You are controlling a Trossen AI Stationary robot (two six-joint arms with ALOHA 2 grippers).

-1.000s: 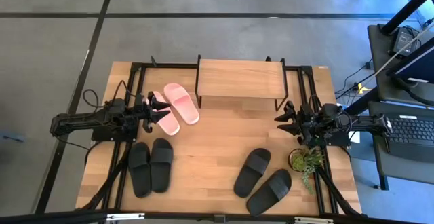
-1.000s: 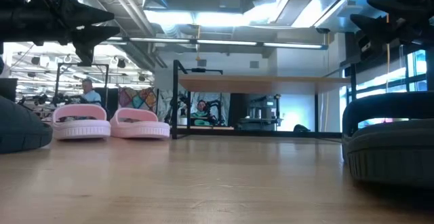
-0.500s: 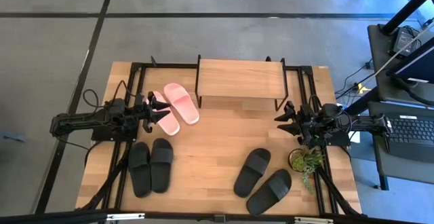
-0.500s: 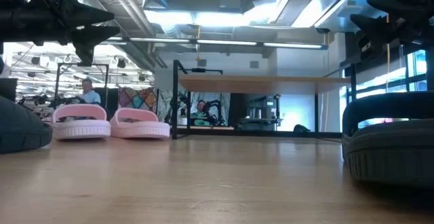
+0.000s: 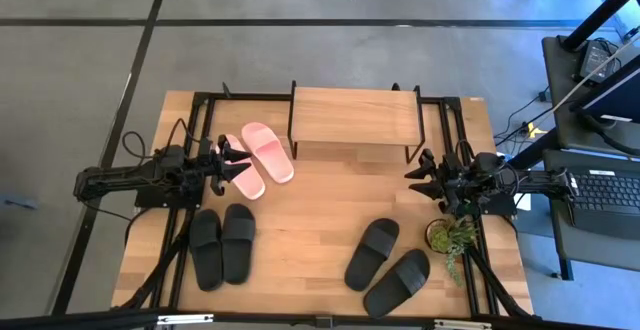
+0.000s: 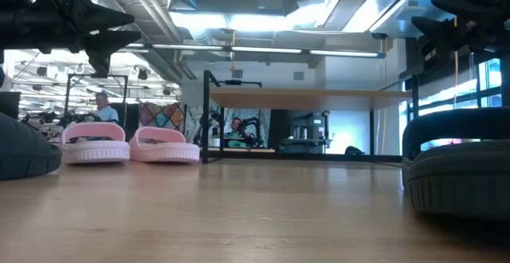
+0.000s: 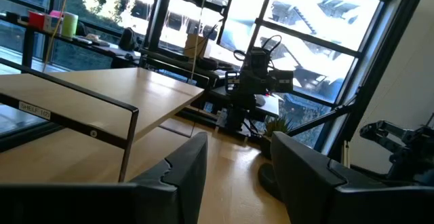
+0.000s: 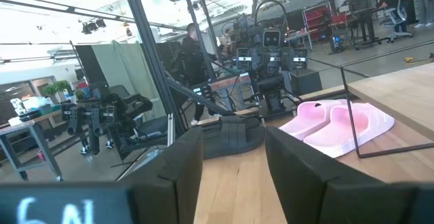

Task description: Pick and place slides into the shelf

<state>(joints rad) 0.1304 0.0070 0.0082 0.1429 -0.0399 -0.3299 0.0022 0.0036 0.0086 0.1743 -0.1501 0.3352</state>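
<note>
- Wooden tabletop (image 5: 310,220); low wooden-topped black-framed shelf (image 5: 354,116) at back edge, bare.
- Pink rubbery slides (image 5: 255,157) near left edge, ungrasped.
- Left gripper (image 5: 228,160) parted beside them, presumably readying pickup; right gripper (image 5: 420,174) parted, waiting at right edge.

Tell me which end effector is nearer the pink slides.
Left. The left end effector hangs open right at the pink slides, over their left edge. The right end effector waits open across the table, beyond the shelf's right end.

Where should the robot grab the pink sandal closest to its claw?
Probably by the wide strap of the pink sandal, coming straight down from above. The sandal lies flat, sole down, and the strap arches up, giving the left claw something to pinch.
</note>
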